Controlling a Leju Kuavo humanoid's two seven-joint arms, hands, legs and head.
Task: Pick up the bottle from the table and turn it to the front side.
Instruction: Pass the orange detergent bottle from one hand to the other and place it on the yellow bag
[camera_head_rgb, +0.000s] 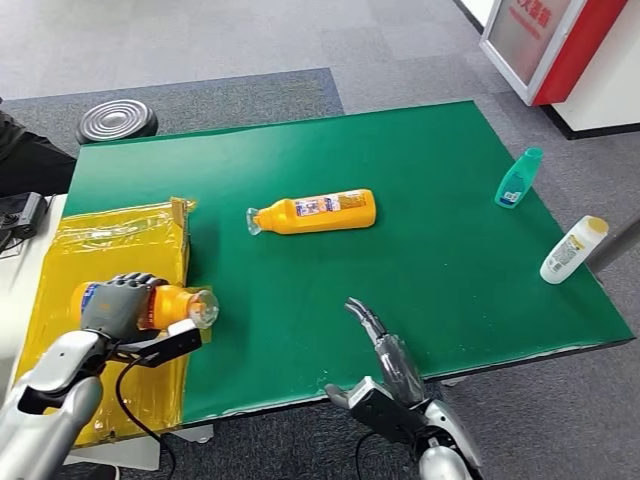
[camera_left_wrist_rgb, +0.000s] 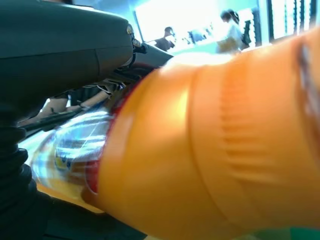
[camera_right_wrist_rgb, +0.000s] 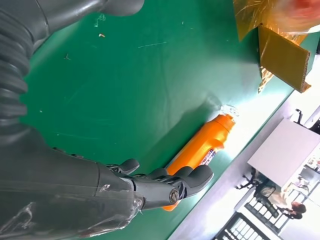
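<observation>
The left hand (camera_head_rgb: 119, 300) wraps its dark fingers around an orange plastic bottle (camera_head_rgb: 172, 306), holding it on its side above the yellow box (camera_head_rgb: 113, 232), a cardboard carton skinned in glossy, crinkled yellow film, at the left end of the desk (camera_head_rgb: 423, 200). The held bottle's clear cap points toward the green surface; up close its shoulder is smooth and rounded, with a glossy label band (blurred in the left wrist view).

A second orange bottle (camera_head_rgb: 317, 212) of the same tapered shape lies flat mid-desk, its label up and its clear cap pointing toward the box.

The right hand (camera_head_rgb: 377, 345) hovers at the near edge with its fingers spread and nothing in them.

At the right end stand a teal bottle (camera_head_rgb: 518, 178) and a white bottle with a yellow cap (camera_head_rgb: 573, 249), well apart from the orange ones. The desk top is matte green.
</observation>
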